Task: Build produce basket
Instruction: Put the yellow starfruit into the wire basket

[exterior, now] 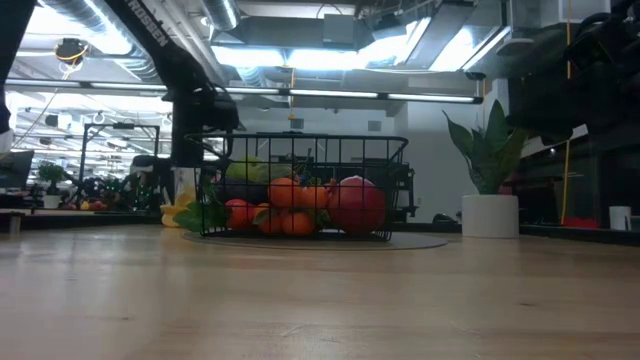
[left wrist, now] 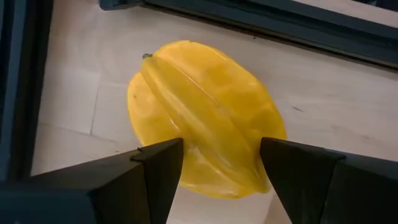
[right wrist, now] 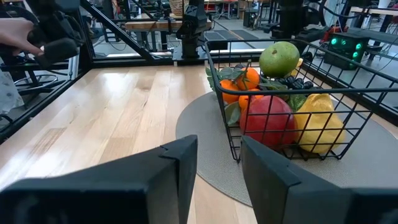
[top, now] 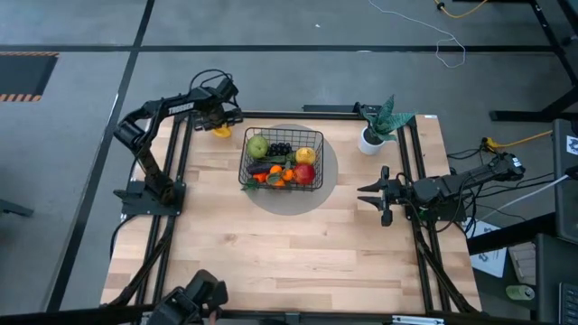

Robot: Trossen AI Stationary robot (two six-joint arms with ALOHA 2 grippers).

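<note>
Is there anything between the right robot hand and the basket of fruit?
No: the high view shows only bare table and gray mat between the right end effector and the basket.

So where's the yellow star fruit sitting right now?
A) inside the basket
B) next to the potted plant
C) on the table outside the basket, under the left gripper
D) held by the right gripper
C: the yellow star fruit lies on the wood outside the basket, with the open left gripper straddling it; the right gripper holds nothing.
</note>
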